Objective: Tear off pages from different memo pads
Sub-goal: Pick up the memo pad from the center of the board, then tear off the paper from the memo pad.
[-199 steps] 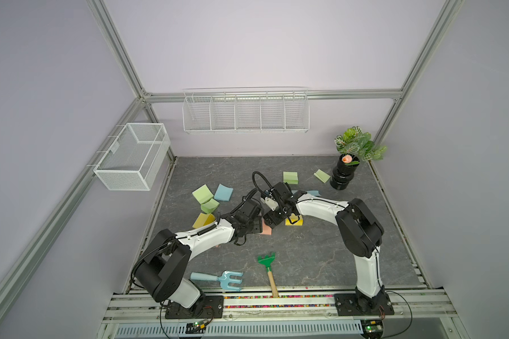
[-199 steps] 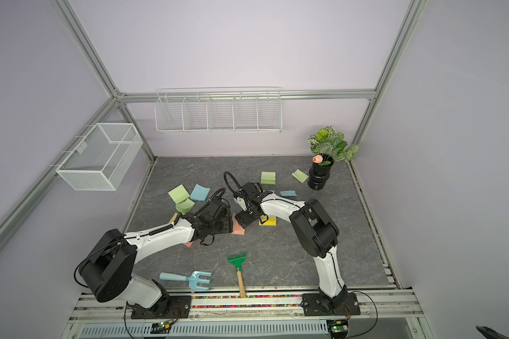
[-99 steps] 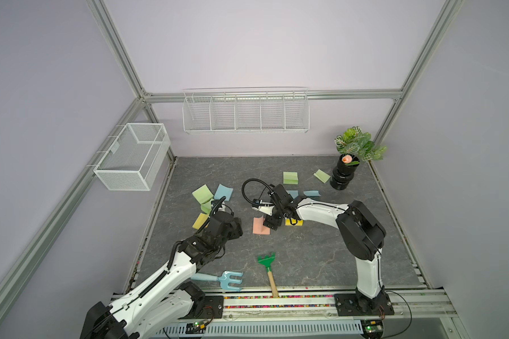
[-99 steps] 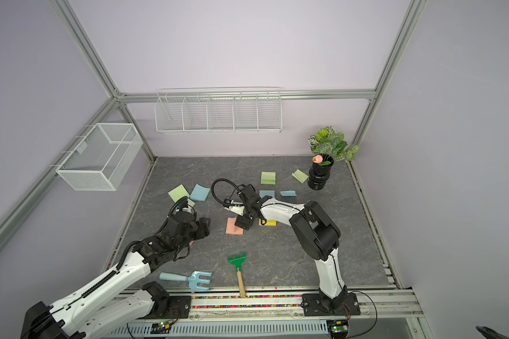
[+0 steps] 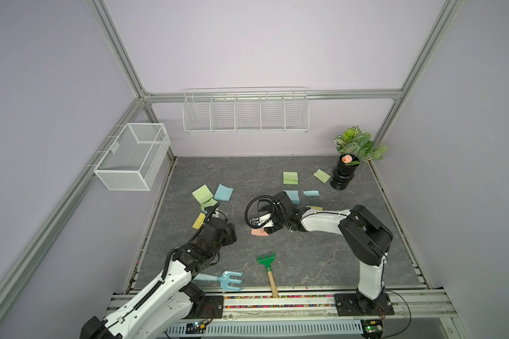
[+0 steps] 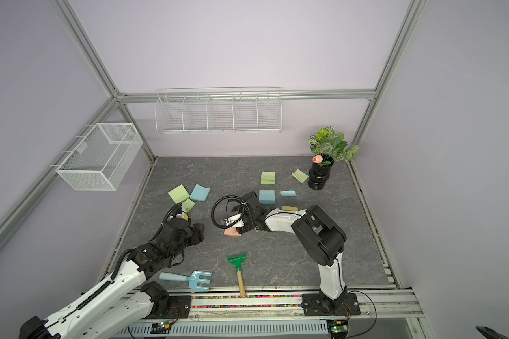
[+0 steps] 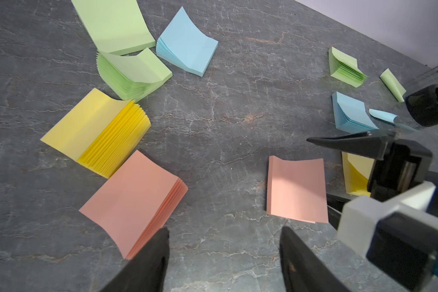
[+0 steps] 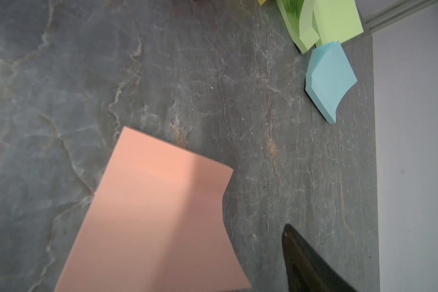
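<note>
A salmon page (image 5: 257,232) lies on the grey table; it also shows in the left wrist view (image 7: 296,189) and the right wrist view (image 8: 157,215). My right gripper (image 5: 265,229) hovers at its edge, open. One finger (image 8: 304,257) stands clear of the sheet, which hides the other. My left gripper (image 7: 223,242) is open and empty, beside a thick salmon memo pad (image 7: 132,202). Green (image 5: 202,193), blue (image 5: 223,192) and yellow (image 5: 199,220) memo pads cluster at the left. Green (image 5: 290,178) and blue (image 5: 292,196) pads lie further back. Loose green (image 5: 321,176) and blue (image 5: 311,193) pages lie near them.
A black vase with a plant (image 5: 343,176) stands at the back right. A green rake (image 5: 267,264) and a blue hand fork (image 5: 229,280) lie near the front edge. Wire baskets hang on the left wall (image 5: 133,160) and the back wall (image 5: 244,111).
Both grippers met at the salmon paper a second ago. My left arm has since drawn back to the near left, and the right gripper has shifted left over the salmon page.
</note>
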